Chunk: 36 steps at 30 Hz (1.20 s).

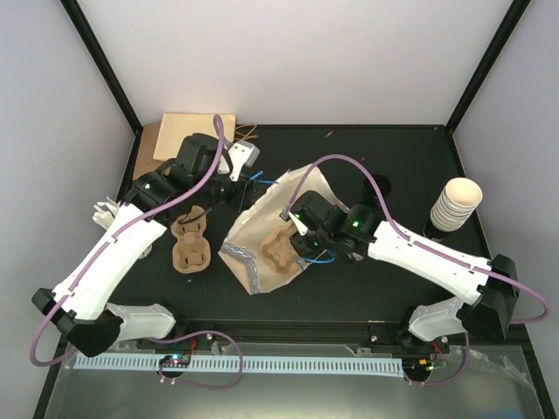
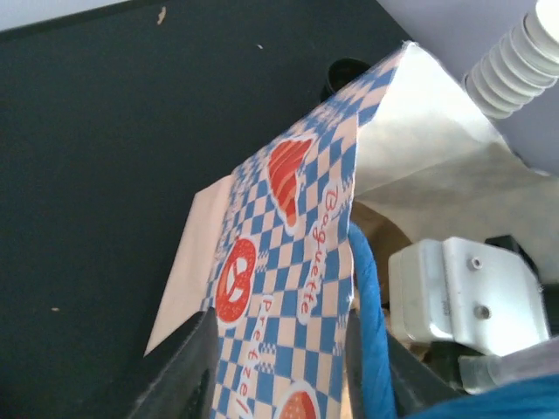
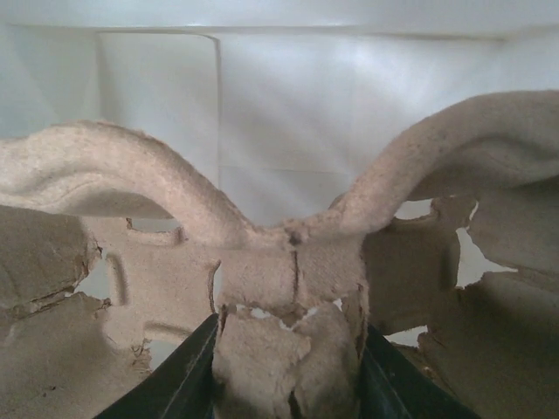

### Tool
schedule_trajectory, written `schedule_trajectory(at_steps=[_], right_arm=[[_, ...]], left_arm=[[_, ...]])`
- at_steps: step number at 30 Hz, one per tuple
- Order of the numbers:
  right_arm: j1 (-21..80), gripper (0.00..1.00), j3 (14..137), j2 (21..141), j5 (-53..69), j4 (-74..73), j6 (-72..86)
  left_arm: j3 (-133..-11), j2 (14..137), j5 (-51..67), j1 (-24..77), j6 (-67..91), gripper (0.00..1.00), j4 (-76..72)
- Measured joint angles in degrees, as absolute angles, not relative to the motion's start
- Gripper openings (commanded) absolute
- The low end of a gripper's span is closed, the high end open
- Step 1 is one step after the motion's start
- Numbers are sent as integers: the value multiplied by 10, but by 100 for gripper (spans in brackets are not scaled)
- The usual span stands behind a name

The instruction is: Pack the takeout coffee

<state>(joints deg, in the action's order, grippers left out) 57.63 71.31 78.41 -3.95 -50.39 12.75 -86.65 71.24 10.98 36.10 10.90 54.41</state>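
My left gripper [image 2: 278,358] straddles the checked wall of the paper bag [image 2: 297,227], jaws opening, beside its blue handle [image 2: 367,288]. My right gripper [image 3: 288,358] sits inside the bag, clamped on the middle post of a pulp cup tray [image 3: 288,253]. An open black cup [image 1: 376,186] shows on the table [image 1: 393,148] just behind the bag.
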Motion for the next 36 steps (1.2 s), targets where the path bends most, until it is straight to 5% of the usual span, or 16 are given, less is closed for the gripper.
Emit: schedule_trajectory(at_steps=[5,17,21,26,36], right_arm=[[576,34,714,798,-37,-511,123],[577,34,736,829,-29,-514,112],[577,34,745,842,-29,-515,109],[577,35,762,847,-30,-515,106],[565,35,819,898,-37,-519,92]], left_arm=[[-864,700,149,354,90,72,544],[-862,573,155,458,57,80,562],[-862,562,91,492,61,90,564],[-872,560,-22,492,76,84,584],[-858,554,121,544,55,74,552]])
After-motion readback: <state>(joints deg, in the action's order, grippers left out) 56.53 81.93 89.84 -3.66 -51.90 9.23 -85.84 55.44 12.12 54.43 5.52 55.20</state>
